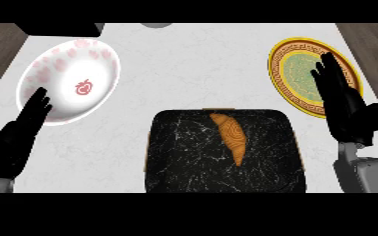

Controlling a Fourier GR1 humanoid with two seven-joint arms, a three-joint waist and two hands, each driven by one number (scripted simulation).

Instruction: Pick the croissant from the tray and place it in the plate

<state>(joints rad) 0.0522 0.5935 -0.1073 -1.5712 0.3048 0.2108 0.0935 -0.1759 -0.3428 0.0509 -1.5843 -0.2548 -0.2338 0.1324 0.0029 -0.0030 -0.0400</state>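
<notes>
Picking has not begun: the croissant [230, 136] lies untouched on the black tray [184, 150] at 6 o'clock, its long axis running 11 to 5 o'clock, thin tip at 5. Both hands hold nothing, fingers straight: right hand [341, 105] at 3 over the yellow plate [284, 75], left hand [22, 130] at 8 by the white bowl [74, 65]. Next, 1 hand must reach in and close across the croissant's middle.

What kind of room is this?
Most likely a kitchen: there is a pale marbled counter, a croissant lying on a black tray, and a white bowl and a yellow-rimmed plate set out.
</notes>
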